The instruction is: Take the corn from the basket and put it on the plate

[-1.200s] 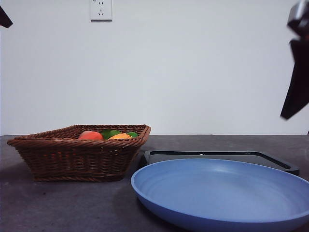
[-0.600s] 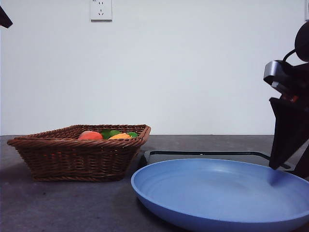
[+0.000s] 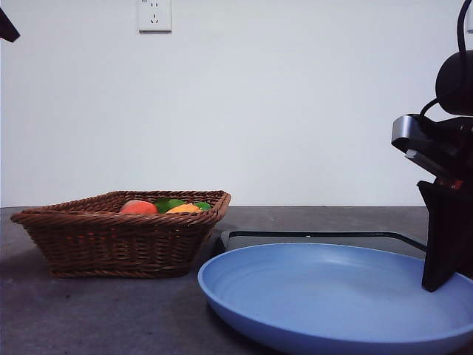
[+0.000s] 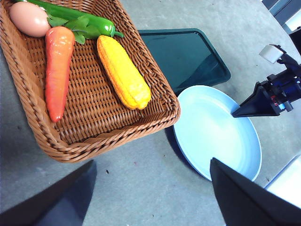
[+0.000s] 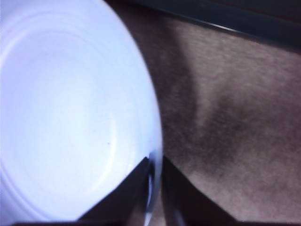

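The corn [image 4: 123, 73] lies in the wicker basket [image 4: 108, 127] beside a carrot; from the front only its top [image 3: 183, 209] shows over the basket [image 3: 118, 240] rim. My left gripper [image 4: 151, 162] hangs open high above the table, short of the basket, holding nothing. The light blue plate [image 3: 332, 296] sits to the right of the basket. My right gripper [image 3: 436, 285] is down at the plate's right rim. In the right wrist view the jaws of the right gripper [image 5: 154, 172] are pinched on the plate [image 5: 70, 117] edge. The left wrist view shows the plate [image 4: 211, 127] too.
A flat black tray [image 3: 332, 238] lies behind the plate. The basket also holds a carrot [image 4: 57, 68], a green pepper [image 4: 80, 19] and a peach-coloured fruit [image 4: 28, 18]. The left arm shows only as a black tip [image 3: 6, 28] at the front view's top left corner.
The right arm has come down from the top right corner to the plate's right rim. The plate has slid slightly to the left. Basket and contents are unmoved.
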Tool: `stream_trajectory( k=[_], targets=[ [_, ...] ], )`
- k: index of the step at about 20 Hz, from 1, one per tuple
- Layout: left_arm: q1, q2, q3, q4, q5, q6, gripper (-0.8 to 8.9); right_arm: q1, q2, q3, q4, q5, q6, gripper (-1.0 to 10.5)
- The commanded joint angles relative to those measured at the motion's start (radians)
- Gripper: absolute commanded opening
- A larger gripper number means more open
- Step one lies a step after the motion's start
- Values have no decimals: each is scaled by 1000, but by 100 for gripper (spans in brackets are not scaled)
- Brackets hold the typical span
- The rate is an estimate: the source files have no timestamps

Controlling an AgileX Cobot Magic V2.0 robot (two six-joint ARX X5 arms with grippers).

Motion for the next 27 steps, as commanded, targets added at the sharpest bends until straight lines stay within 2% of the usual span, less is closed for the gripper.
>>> stream_trajectory(
  k=[1, 5, 10, 20, 27],
  targets=[
    [-3, 8, 17, 13, 7, -1, 391, 4, 19, 18, 2, 34, 4, 1],
    [-10, 28, 19, 61, 7, -36, 391, 3, 1, 40, -35, 33, 6, 1],
    [-73, 137, 71, 134, -13, -59, 390, -3, -138, 131, -148, 60, 6, 1],
    [-215, 610, 320, 195, -176, -49, 390, -49, -409, 214, -327, 106, 0, 1],
    [-271, 923, 495, 197, -220, -29, 390, -83, -519, 214, -362, 106, 2, 1]
  ],
)
